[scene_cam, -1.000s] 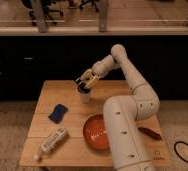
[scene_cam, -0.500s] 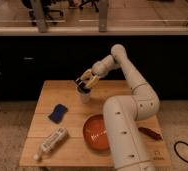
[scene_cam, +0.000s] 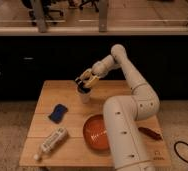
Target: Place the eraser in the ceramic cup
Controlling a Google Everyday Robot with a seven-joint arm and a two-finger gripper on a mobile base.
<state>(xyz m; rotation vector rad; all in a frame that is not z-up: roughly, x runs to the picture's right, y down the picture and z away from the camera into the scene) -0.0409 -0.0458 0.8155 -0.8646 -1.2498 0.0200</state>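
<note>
The pale ceramic cup [scene_cam: 84,96] stands upright on the wooden table [scene_cam: 52,90], towards its far edge. My gripper [scene_cam: 85,81] hangs right over the cup's mouth, reaching in from the right. A small dark block, the eraser [scene_cam: 81,89], shows at the cup's rim directly beneath the gripper. I cannot tell whether the eraser is still held or rests in the cup.
A blue flat pad [scene_cam: 58,112] lies left of the cup. A white bottle [scene_cam: 51,141] lies on its side at the front left. An orange-red bowl [scene_cam: 93,133] sits partly behind my arm's base. A slim red-brown thing [scene_cam: 149,132] lies at the right edge.
</note>
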